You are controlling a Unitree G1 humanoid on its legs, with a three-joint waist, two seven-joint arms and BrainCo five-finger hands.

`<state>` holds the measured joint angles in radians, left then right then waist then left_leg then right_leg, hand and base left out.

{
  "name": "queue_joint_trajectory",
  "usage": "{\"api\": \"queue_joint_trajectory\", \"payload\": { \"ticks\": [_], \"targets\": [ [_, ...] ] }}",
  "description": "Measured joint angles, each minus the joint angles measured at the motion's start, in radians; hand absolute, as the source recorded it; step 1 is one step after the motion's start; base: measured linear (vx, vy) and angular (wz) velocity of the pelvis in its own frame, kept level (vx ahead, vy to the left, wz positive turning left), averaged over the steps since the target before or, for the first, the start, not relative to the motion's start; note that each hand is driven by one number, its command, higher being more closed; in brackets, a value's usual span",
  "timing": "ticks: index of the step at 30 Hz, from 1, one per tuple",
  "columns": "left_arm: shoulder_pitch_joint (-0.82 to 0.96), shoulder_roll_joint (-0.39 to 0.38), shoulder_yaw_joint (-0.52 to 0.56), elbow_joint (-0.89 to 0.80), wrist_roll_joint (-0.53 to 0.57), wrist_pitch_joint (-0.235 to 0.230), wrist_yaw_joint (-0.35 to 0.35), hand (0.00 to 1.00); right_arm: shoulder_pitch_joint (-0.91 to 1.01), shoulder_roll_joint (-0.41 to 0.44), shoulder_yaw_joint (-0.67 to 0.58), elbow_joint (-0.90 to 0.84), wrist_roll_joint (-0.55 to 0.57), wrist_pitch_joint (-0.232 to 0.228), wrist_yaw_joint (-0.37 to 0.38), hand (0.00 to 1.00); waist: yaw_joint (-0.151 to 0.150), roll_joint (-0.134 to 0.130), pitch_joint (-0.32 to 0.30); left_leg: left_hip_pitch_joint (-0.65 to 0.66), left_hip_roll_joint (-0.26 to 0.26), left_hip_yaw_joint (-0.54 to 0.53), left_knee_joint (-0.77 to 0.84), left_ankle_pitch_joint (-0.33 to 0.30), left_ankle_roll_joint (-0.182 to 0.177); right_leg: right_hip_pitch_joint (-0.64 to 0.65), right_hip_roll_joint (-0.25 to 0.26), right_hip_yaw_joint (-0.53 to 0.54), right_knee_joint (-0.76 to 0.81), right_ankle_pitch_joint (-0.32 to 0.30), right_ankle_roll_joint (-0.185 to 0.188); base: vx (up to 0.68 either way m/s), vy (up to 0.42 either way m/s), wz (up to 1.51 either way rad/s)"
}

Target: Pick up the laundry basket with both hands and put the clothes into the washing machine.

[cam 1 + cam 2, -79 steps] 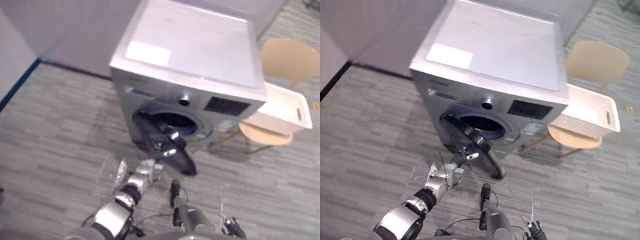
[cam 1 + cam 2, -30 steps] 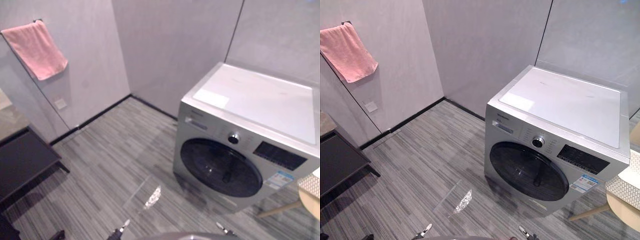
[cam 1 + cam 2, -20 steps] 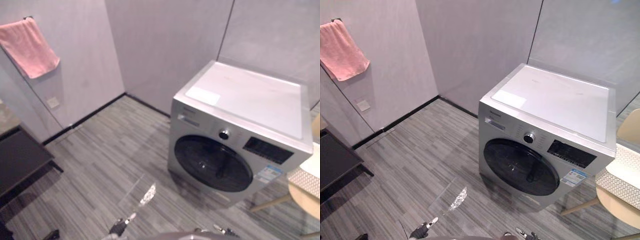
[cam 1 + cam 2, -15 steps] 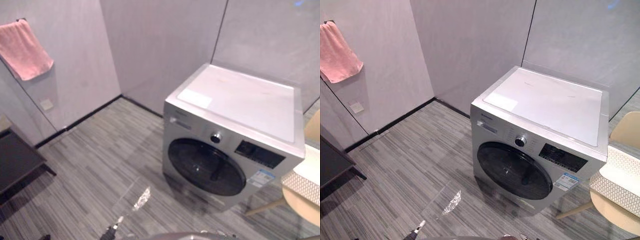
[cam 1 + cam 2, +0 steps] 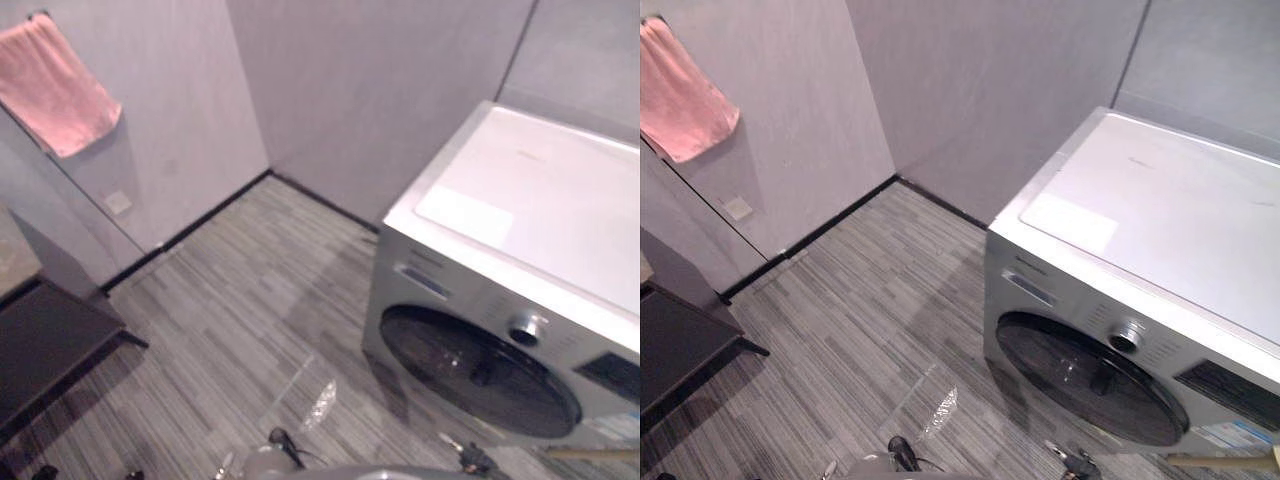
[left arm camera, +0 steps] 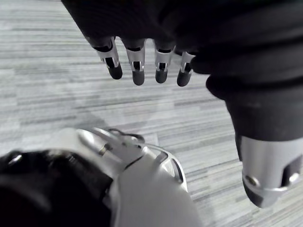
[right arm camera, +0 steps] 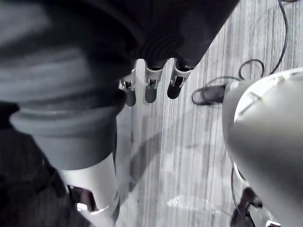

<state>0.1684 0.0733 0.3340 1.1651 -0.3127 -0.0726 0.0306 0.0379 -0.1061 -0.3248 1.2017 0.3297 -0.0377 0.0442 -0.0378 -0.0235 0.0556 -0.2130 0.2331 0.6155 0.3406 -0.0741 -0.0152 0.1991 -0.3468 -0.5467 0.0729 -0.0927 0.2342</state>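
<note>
Left hand (image 6: 138, 66) and right hand (image 7: 150, 87) hang above the floor (image 5: 250, 300) near the washing machine (image 5: 1140, 230), fingers (image 6: 113, 71) slack, empty; its shut round door (image 5: 1090, 385) faces them.

Pink towel (image 5: 55, 88) on wall (image 5: 185, 120), dark table (image 5: 48, 348) below, grey floor (image 5: 250, 285).

Left hand (image 6: 199, 33) viewed from close behind, back hidden under dark ribbed cover. Silver fingers (image 6: 138, 64) with dark tips held in row, nearly straight, slightly spread. Nothing gripped, nothing touched. Thumb (image 6: 267, 165) set well apart from fingers, at about 4 o'clock of them, silver end extended, not curled round anything. Floor (image 6: 52, 75) seen past fingers: grey covering laid in narrow streaked planks, lighter and darker bands alternated. Hand held clear above floor, open space seen between.
</note>
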Motion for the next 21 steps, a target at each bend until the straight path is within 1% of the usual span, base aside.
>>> {"api": "queue_joint_trajectory", "payload": {
  "ticks": [1, 2, 3, 4, 5, 6, 7, 8, 9, 10, 11, 12, 13, 14, 15, 16, 17, 18, 19, 20, 21],
  "targets": [
    [-0.012, 0.015, -0.038, 0.000, -0.004, -0.002, 0.004, 0.00, -0.001, 0.012, 0.020, 0.001, 0.003, 0.002, 0.001, 0.00, 0.003, -0.004, -0.004, -0.006, -0.012, 0.004, 0.023, -0.019, 0.007, -0.013, -0.024, 0.005, 0.032, 0.025, -0.018, 0.51, 0.378, 0.19],
    [-0.034, 0.025, -0.073, -0.001, -0.020, -0.004, 0.013, 0.00, -0.003, 0.022, 0.028, 0.002, 0.003, 0.006, 0.001, 0.00, 0.010, -0.005, -0.005, 0.002, -0.030, 0.005, 0.025, -0.021, 0.010, -0.028, -0.050, 0.009, 0.085, 0.059, -0.039, 0.55, 0.491, 0.39],
    [-0.064, 0.027, -0.117, -0.014, -0.032, -0.005, 0.016, 0.00, -0.009, 0.024, 0.028, 0.002, 0.002, 0.009, 0.001, 0.00, 0.013, -0.002, -0.009, 0.045, -0.068, -0.002, -0.008, -0.021, 0.011, -0.044, -0.097, -0.002, 0.195, 0.134, -0.102, 0.44, 0.394, 0.45],
    [-0.072, 0.027, -0.138, -0.019, -0.035, -0.007, 0.017, 0.00, -0.009, 0.018, 0.028, 0.000, 0.002, 0.009, 0.000, 0.00, 0.013, 0.001, -0.012, 0.069, -0.084, -0.012, -0.025, -0.023, 0.014, -0.049, -0.116, -0.009, 0.250, 0.169, -0.147, 0.51, 0.435, 0.74],
    [-0.089, 0.016, -0.181, -0.028, -0.045, -0.014, 0.017, 0.00, -0.008, 0.008, 0.028, -0.006, 0.003, 0.008, -0.002, 0.00, 0.001, 0.010, -0.019, 0.118, -0.111, -0.041, -0.068, -0.032, 0.027, -0.070, -0.158, -0.023, 0.381, 0.260, -0.253, 0.32, 0.241, 0.72],
    [-0.099, 0.003, -0.202, -0.032, -0.049, -0.018, 0.016, 0.00, -0.007, 0.007, 0.028, -0.010, 0.003, 0.006, -0.002, 0.00, -0.006, 0.011, -0.024, 0.143, -0.123, -0.057, -0.095, -0.036, 0.034, -0.094, -0.173, -0.004, 0.472, 0.254, -0.271, 0.42, 0.246, 0.88],
    [-0.118, 0.002, -0.228, -0.033, -0.051, -0.022, 0.015, 0.00, -0.005, 0.009, 0.028, -0.011, 0.004, 0.004, -0.002, 0.00, -0.012, 0.008, -0.025, 0.172, -0.143, -0.090, -0.130, -0.036, 0.034, -0.146, -0.173, 0.050, 0.598, 0.184, -0.271, 0.45, 0.148, 1.04],
    [-0.154, 0.002, -0.266, -0.027, -0.051, -0.020, 0.015, 0.00, -0.006, 0.010, 0.026, -0.013, 0.005, 0.004, -0.001, 0.00, -0.023, -0.003, -0.024, 0.228, -0.155, -0.153, -0.186, -0.036, 0.034, -0.221, -0.084, 0.163, 0.736, 0.036, -0.216, 0.46, 0.094, 1.04],
    [-0.162, 0.000, -0.267, -0.025, -0.050, -0.019, 0.013, 0.00, -0.005, 0.010, 0.024, -0.015, 0.005, 0.004, 0.000, 0.00, -0.027, 0.001, -0.022, 0.251, -0.149, -0.173, -0.204, -0.036, 0.034, -0.245, -0.027, 0.199, 0.763, -0.010, -0.215, 0.44, 0.020, 1.05],
    [-0.170, -0.009, -0.267, -0.017, -0.047, -0.018, 0.011, 0.00, 0.005, 0.010, 0.020, -0.030, 0.015, 0.005, 0.000, 0.00, -0.034, 0.009, -0.017, 0.285, -0.138, -0.201, -0.219, -0.035, 0.032, -0.279, 0.048, 0.240, 0.786, -0.077, -0.222, 0.41, -0.035, 0.85],
    [-0.182, -0.018, -0.265, -0.005, -0.040, -0.012, 0.010, 0.00, 0.032, 0.010, 0.014, -0.054, 0.022, 0.003, 0.001, 0.00, -0.039, 0.018, -0.006, 0.327, -0.127, -0.226, -0.219, -0.035, 0.031, -0.317, 0.124, 0.254, 0.789, -0.147, -0.231, 0.46, -0.095, 1.02],
    [-0.195, -0.032, -0.263, 0.018, -0.026, -0.007, 0.008, 0.00, 0.057, 0.010, 0.006, -0.072, 0.027, 0.002, 0.002, 0.00, -0.050, 0.024, 0.009, 0.352, -0.118, -0.266, -0.204, -0.035, 0.031, -0.357, 0.182, 0.277, 0.756, -0.192, -0.233, 0.34, -0.141, 0.99],
    [-0.199, -0.033, -0.262, 0.024, -0.023, -0.003, 0.007, 0.00, 0.069, 0.012, 0.007, -0.074, 0.032, 0.005, 0.002, 0.00, -0.062, 0.027, 0.012, 0.349, -0.111, -0.299, -0.190, -0.035, 0.031, -0.380, 0.214, 0.306, 0.716, -0.206, -0.225, 0.29, -0.220, 1.38],
    [-0.209, -0.033, -0.251, 0.031, -0.002, -0.003, 0.002, 0.00, 0.099, 0.020, 0.005, -0.083, 0.038, 0.005, 0.002, 0.00, -0.083, 0.021, 0.021, 0.339, -0.110, -0.370, -0.168, -0.036, 0.030, -0.406, 0.261, 0.407, 0.576, -0.206, -0.206, 0.24, -0.268, 1.94],
    [-0.229, -0.019, -0.235, 0.043, 0.014, -0.003, -0.007, 0.00, 0.140, 0.045, 0.000, -0.075, 0.043, 0.016, 0.021, 0.00, -0.095, -0.039, 0.019, 0.321, -0.145, -0.425, -0.151, -0.049, -0.012, -0.375, 0.264, 0.567, 0.318, -0.113, -0.147, 0.26, -0.281, 2.09],
    [-0.240, -0.030, -0.218, 0.043, 0.021, -0.004, -0.010, 0.00, 0.142, 0.061, -0.018, -0.056, 0.045, 0.020, 0.023, 0.00, -0.090, -0.033, 0.038, 0.328, -0.140, -0.442, -0.147, -0.071, -0.045, -0.360, 0.258, 0.548, 0.313, -0.040, -0.183, 0.27, -0.258, 1.90],
    [-0.233, -0.064, -0.191, 0.036, 0.033, -0.003, -0.011, 0.00, 0.151, 0.065, -0.081, -0.041, 0.058, 0.023, 0.026, 0.00, -0.084, 0.013, 0.041, 0.322, -0.100, -0.452, -0.152, -0.081, -0.056, -0.334, 0.285, 0.521, 0.304, -0.034, -0.182, 0.26, -0.218, 1.34],
    [-0.215, -0.081, -0.150, 0.026, 0.047, -0.003, -0.010, 0.00, 0.145, 0.055, -0.110, -0.033, 0.078, 0.060, 0.058, 0.00, -0.082, 0.028, 0.044, 0.311, -0.073, -0.468, -0.152, -0.080, -0.059, -0.328, 0.309, 0.543, 0.312, -0.034, -0.181, 0.26, -0.200, 1.08],
    [-0.193, -0.084, -0.124, 0.023, 0.050, -0.002, -0.010, 0.00, 0.140, 0.053, -0.112, -0.019, 0.086, 0.082, 0.068, 0.00, -0.077, 0.028, 0.043, 0.317, -0.061, -0.478, -0.162, -0.082, -0.064, -0.317, 0.320, 0.542, 0.305, -0.035, -0.180, 0.16, -0.138, 0.69],
    [-0.188, -0.085, -0.106, 0.011, 0.054, -0.003, -0.009, 0.00, 0.133, 0.053, -0.137, 0.002, 0.103, 0.106, 0.080, 0.00, -0.066, 0.026, 0.044, 0.318, -0.056, -0.484, -0.173, -0.069, -0.075, -0.306, 0.321, 0.519, 0.297, -0.035, -0.180, 0.09, -0.102, 0.41],
    [-0.189, -0.087, -0.102, 0.012, 0.063, 0.000, -0.010, 0.00, 0.133, 0.054, -0.153, 0.008, 0.105, 0.113, 0.080, 0.00, -0.058, 0.026, 0.044, 0.320, -0.056, -0.489, -0.184, -0.062, -0.084, -0.301, 0.320, 0.511, 0.293, -0.035, -0.180, 0.03, -0.060, 0.44]
  ]
}}
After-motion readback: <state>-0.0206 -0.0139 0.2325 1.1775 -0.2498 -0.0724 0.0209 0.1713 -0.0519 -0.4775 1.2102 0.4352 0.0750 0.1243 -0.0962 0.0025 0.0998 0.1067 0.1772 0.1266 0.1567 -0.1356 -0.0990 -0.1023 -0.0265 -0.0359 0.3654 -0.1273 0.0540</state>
